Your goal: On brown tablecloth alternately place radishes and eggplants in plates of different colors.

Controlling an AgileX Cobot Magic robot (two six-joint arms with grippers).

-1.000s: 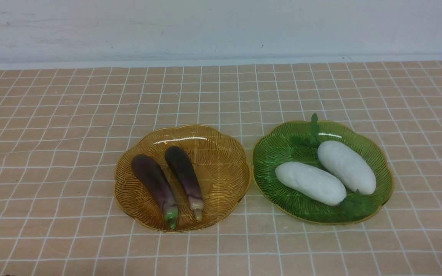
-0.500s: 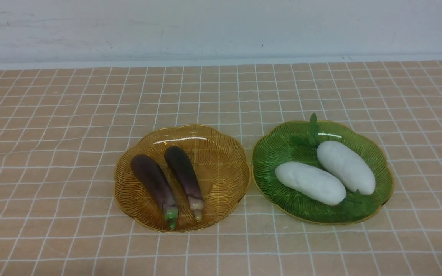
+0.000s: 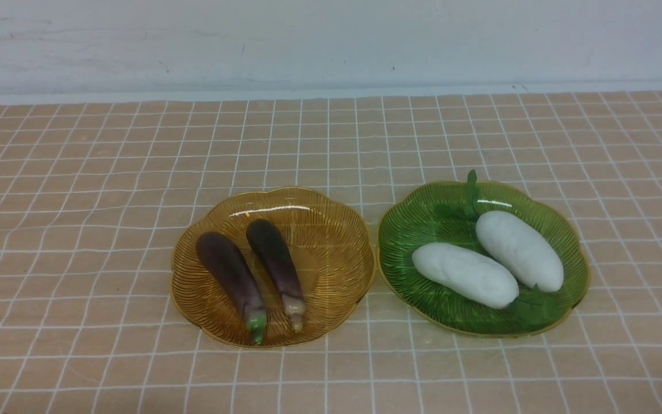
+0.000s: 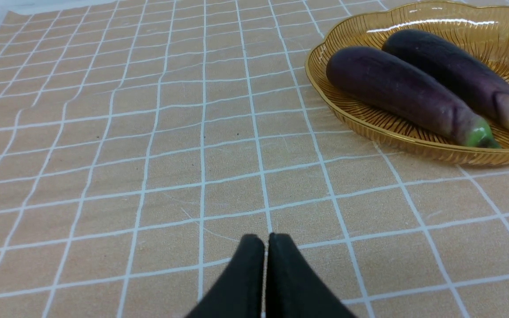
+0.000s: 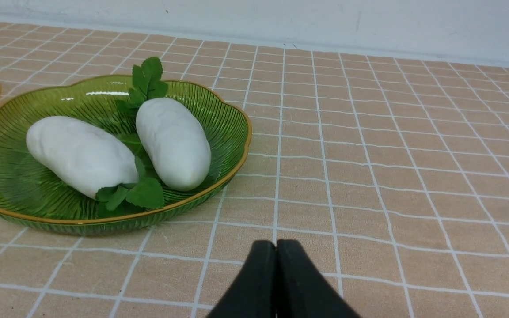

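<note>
Now both eggplants (image 3: 253,276) lie in the amber plate (image 3: 337,253), both radishes (image 3: 489,261) in the green plate (image 3: 405,241), on the brown tablecloth (image 3: 78,230); left gripper (image 4: 265,240) and right gripper (image 5: 275,247) are pressed closed, empty.

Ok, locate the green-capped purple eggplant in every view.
Front view: dark-purple toy eggplant with green stem cap, leftmost in the amber ribbed plate.
Left wrist view: nearer eggplant in that plate.
Right wrist view: not visible.
Shared landmark: the amber plate's gold rim.
</note>
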